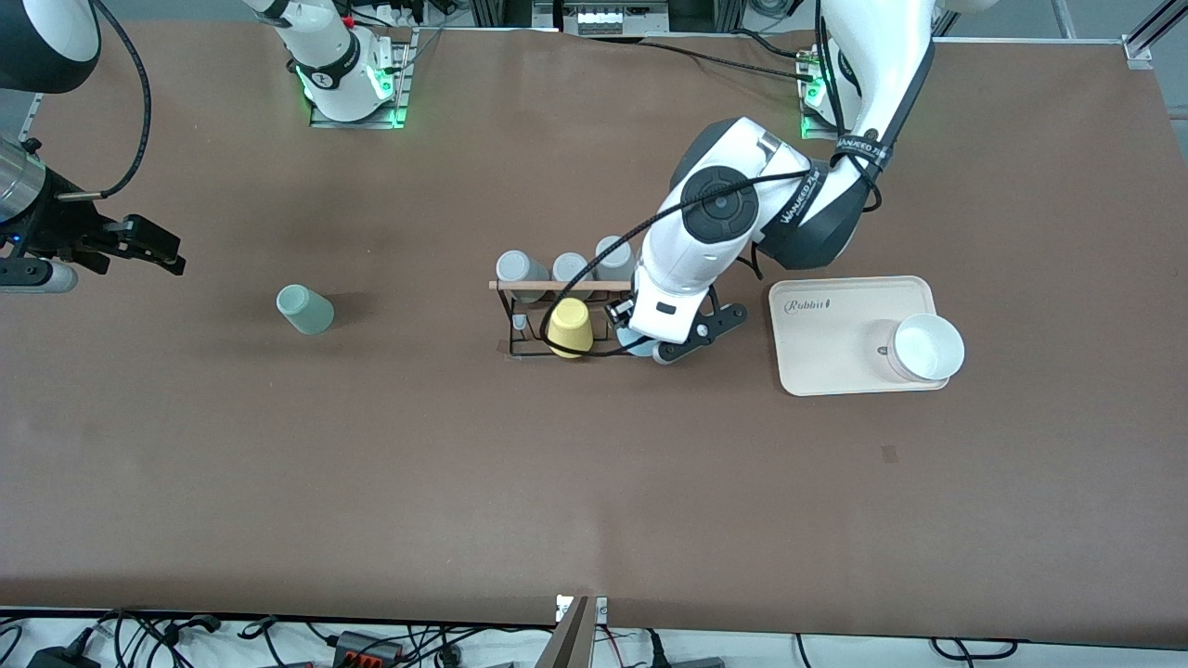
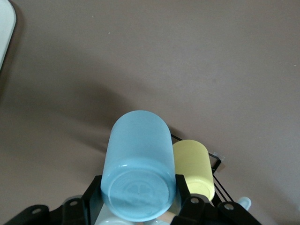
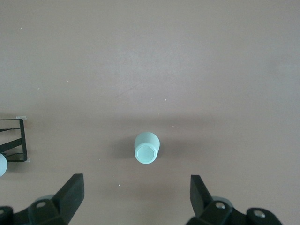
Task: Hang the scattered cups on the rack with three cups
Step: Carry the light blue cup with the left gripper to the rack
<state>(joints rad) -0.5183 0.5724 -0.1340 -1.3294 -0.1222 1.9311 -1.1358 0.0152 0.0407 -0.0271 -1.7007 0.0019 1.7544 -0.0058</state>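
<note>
The pale mint green cup stands upside down on the table toward the right arm's end; it also shows in the right wrist view. My right gripper is open and empty in the air, apart from it; its fingers stand wide. My left gripper is shut on the light blue cup, held upside down at the rack's end beside the yellow cup. Only a sliver of the blue cup shows in the front view. The black wire rack has a wooden rod on top.
The rack carries the yellow cup and three grey cups. A cream tray with a white mug lies toward the left arm's end, close to the left gripper.
</note>
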